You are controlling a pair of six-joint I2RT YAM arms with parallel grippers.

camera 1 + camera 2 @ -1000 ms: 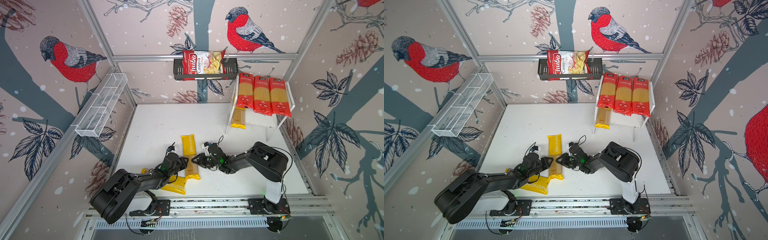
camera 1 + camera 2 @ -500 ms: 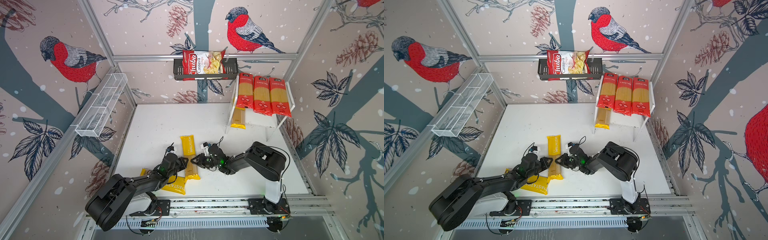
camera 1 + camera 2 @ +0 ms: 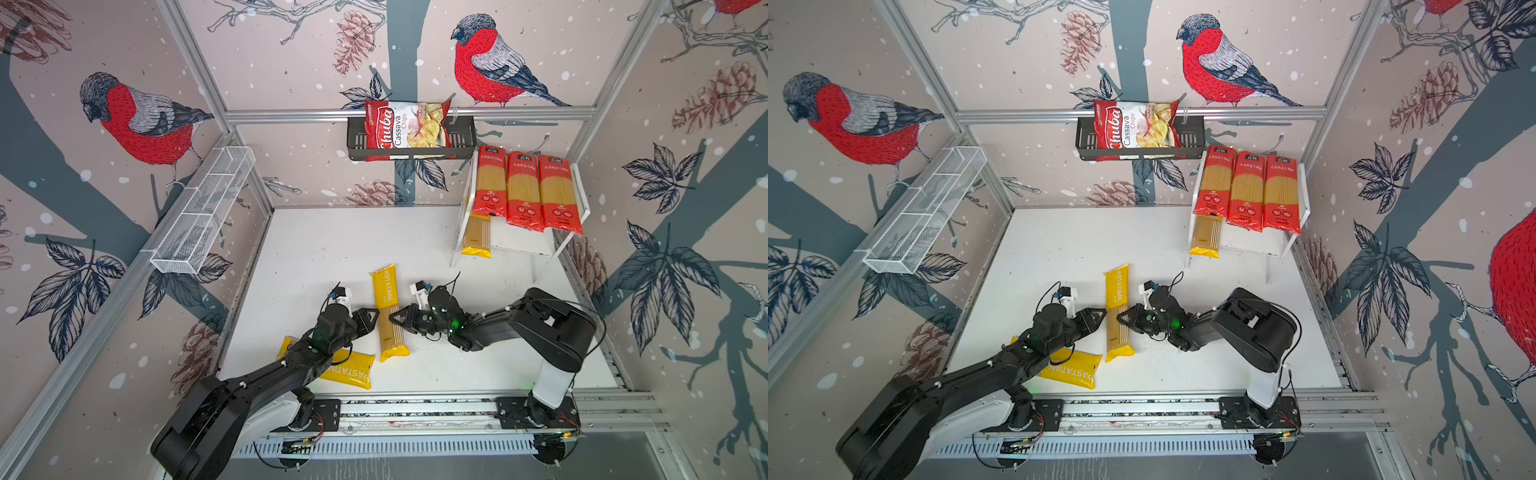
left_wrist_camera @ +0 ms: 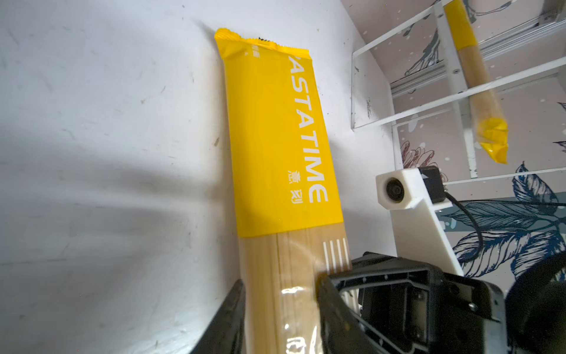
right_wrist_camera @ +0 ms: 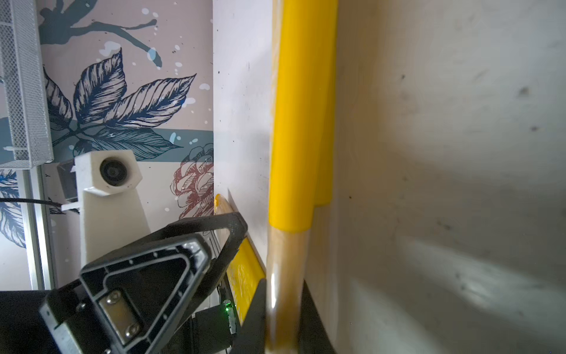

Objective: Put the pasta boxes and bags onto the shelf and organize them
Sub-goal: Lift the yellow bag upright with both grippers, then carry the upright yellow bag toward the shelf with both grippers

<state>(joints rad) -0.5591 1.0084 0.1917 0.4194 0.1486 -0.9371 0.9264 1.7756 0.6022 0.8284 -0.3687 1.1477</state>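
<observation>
Left jaws: just opened, loosely straddling the yellow packet (image 3: 388,309).
Right jaws: narrowed onto its clear middle, gripping.
Packet: held just above the surface (image 3: 332,241), 6 o'clock of centre.
Meaning: you've likely handed over; the shelf (image 3: 519,244) waits at 2 o'clock.
</observation>
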